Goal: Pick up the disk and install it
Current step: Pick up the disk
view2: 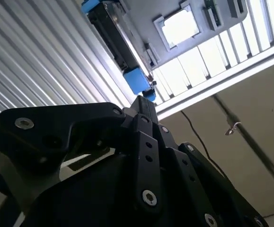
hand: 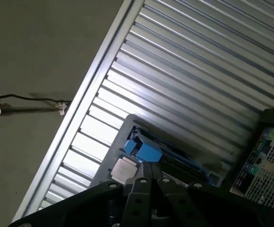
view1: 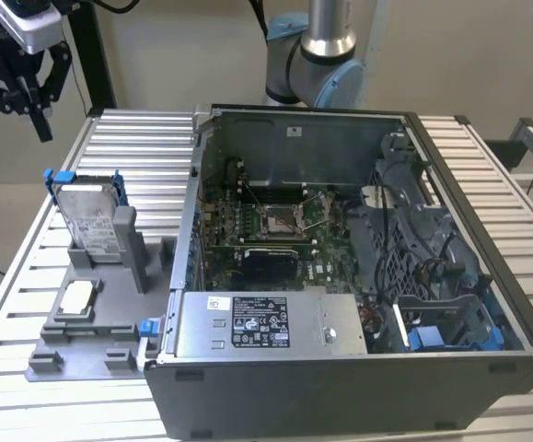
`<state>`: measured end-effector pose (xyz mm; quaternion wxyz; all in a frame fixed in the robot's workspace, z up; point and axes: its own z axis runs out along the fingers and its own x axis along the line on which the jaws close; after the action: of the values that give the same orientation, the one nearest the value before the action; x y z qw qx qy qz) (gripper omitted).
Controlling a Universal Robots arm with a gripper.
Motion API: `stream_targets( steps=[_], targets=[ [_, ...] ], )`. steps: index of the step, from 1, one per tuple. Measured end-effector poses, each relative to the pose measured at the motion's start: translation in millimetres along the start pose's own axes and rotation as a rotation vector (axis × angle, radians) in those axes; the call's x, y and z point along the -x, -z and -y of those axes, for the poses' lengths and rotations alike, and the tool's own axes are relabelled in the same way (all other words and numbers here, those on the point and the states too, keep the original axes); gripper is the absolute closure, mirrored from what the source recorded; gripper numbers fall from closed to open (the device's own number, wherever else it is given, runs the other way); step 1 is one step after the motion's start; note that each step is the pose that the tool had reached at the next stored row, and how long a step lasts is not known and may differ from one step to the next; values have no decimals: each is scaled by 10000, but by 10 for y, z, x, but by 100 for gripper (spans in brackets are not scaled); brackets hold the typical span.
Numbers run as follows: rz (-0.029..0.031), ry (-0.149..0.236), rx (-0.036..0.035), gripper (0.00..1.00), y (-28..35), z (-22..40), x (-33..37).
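So right now the gripper point(view1: 42, 129) hangs up in the air above the exterior view's left side of the slatted table point(view1: 146, 147), fingers pinched together with nothing between them. The disk point(view1: 89, 216) stands on edge in a slot of the grey holder point(view1: 82, 345), blue frame around it, well below the gripper and apart from it. The open computer case point(view1: 469, 230) sits just beside the holder, on the exterior view's right.

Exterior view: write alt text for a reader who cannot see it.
The gripper hangs shut and empty at the exterior view's upper left, apart from the disk propped in a grey holder. An open computer case lies beside the holder.
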<state>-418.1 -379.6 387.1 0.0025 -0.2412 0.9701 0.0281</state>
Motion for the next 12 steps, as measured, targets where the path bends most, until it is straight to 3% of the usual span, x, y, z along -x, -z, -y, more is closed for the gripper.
stream_targets(
  steps=[12],
  targets=[
    [-112, 2182, 37, 100, -2, 0, 0]
  ],
)
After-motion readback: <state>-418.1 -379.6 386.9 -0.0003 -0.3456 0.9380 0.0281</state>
